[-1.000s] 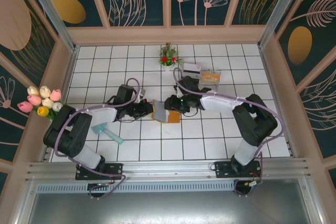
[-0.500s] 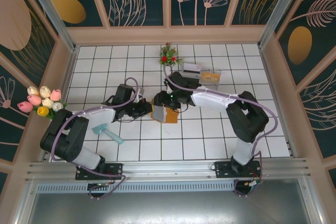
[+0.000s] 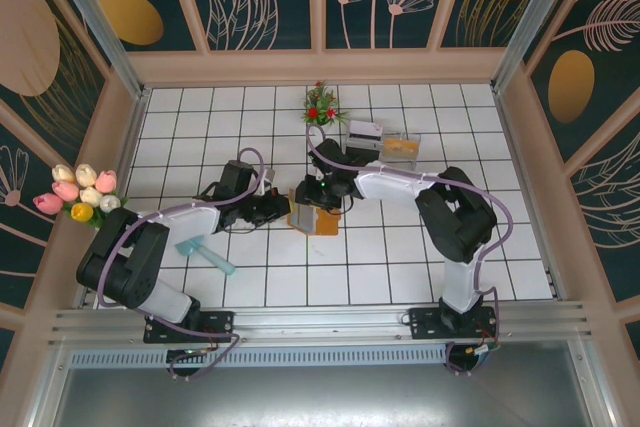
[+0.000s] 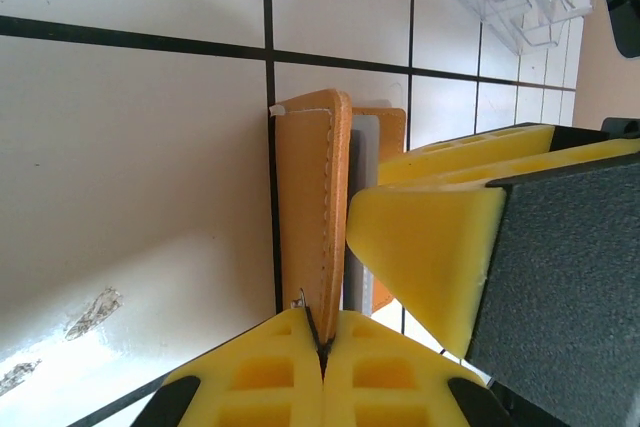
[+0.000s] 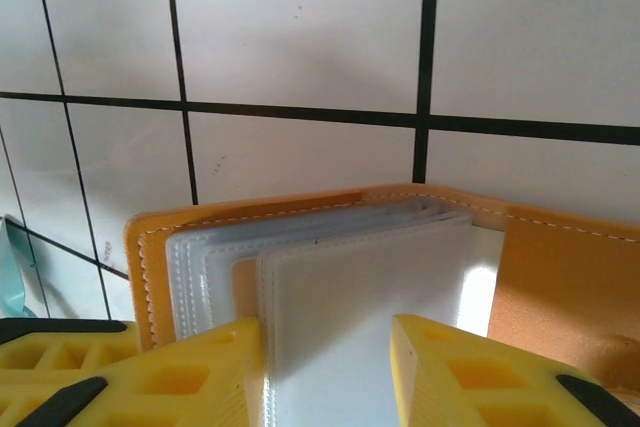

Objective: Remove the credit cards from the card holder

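**Card pull: hold the cover, pinch card edge only**

Left tool (image 4: 322,332) is clamped shut on the edge of the orange cover of the card holder (image 4: 312,197), which sits open mid-desk (image 3: 400,267). Right tool (image 5: 328,347) is over the opened inside with its fingers apart, straddling the stack of clear sleeves (image 5: 330,267). As far as I can see it has nothing pinched.

The teal thing (image 3: 205,254) I can make out is a tool with a handle and lies flat on the desk beside the left arm, well apart from the holder. Can't tell if any cards are left in the sleeves. From the right wrist they read clear/white with a tan edge showing.

How I'd run it:
- Hold the left clamp firm. It's the only thing stopping the holder from dragging along with the pull.
- Bring the right tool's fingers onto an exposed card edge, not the sleeve plastic. Grabbing a sleeve just lifts the whole stack.
- Close fully before pulling, since glossy thin plastic will likely slip on foam pads.
- Pull straight along the pocket opening, slowly, with no twist.
- Release well clear of the holder.
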Action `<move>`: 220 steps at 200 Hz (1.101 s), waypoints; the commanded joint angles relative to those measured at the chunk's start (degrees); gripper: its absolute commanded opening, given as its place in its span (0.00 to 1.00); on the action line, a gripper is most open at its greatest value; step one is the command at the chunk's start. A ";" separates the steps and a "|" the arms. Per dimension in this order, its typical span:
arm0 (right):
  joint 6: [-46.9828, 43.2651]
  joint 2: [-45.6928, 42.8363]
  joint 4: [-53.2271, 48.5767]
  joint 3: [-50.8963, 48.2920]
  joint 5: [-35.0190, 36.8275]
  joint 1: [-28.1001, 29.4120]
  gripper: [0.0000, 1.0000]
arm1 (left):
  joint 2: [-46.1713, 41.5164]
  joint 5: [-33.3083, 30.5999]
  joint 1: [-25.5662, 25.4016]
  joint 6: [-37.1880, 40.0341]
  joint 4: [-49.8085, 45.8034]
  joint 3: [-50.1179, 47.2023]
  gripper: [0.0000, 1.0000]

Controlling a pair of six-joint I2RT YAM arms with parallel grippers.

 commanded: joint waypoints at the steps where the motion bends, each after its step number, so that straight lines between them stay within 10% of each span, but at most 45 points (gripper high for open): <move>1: -0.66 -2.01 -4.30 -0.20 3.39 -0.72 0.39 | -1.00 -1.37 -0.23 0.87 -1.57 0.53 0.00; 138: -2.87 -8.94 -3.28 -7.43 0.49 -3.33 0.33 | 0.44 -2.33 -0.20 0.65 -2.28 0.87 0.00; 196: -2.42 -10.30 -12.76 -5.32 18.24 -3.29 0.35 | 0.38 -3.93 -0.22 1.77 -5.15 1.71 0.00; 220: -3.69 -12.68 -8.15 -6.58 13.50 -3.29 0.36 | -0.50 -7.83 -0.27 3.93 -10.58 4.00 0.20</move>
